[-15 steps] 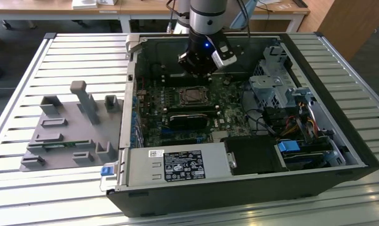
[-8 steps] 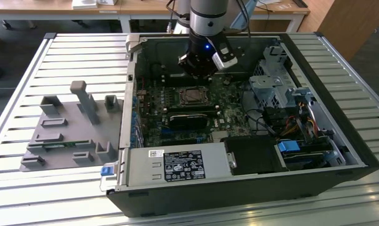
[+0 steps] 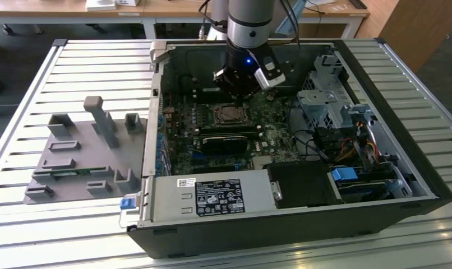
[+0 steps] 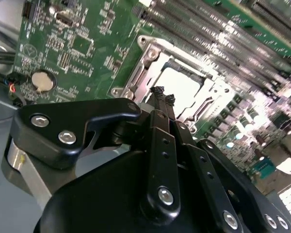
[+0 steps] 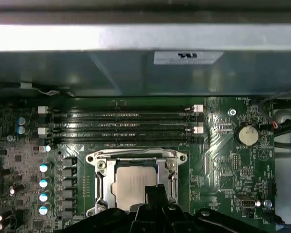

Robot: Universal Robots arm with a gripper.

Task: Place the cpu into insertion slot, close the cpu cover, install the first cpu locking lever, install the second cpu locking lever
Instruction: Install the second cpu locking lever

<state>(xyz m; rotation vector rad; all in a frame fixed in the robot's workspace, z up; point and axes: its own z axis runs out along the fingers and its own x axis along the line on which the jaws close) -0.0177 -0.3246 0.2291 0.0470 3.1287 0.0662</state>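
The cpu (image 5: 131,183) lies in the socket on the green motherboard (image 3: 275,131), its silvery top showing as a pale square in the second wrist view too (image 4: 182,86). The cpu cover (image 5: 103,182) lies flat as a metal frame around it, seen in both wrist views (image 4: 144,65). A thin wire lever (image 5: 136,152) runs along one side of the frame; I cannot tell if it is latched. My gripper (image 4: 163,93) hovers just above the socket's edge, black fingers (image 4: 157,126) pressed together with nothing between them. In the exterior view the gripper (image 3: 236,94) hangs over the socket (image 3: 228,115).
The open computer case (image 3: 420,185) stands on a slatted table. Memory slots (image 5: 121,124), a coin battery (image 5: 246,134), a long black card (image 3: 226,144), the power supply (image 3: 207,197) and a drive cage (image 3: 327,106) surround the socket. A grey fixture plate (image 3: 84,154) lies beside the case.
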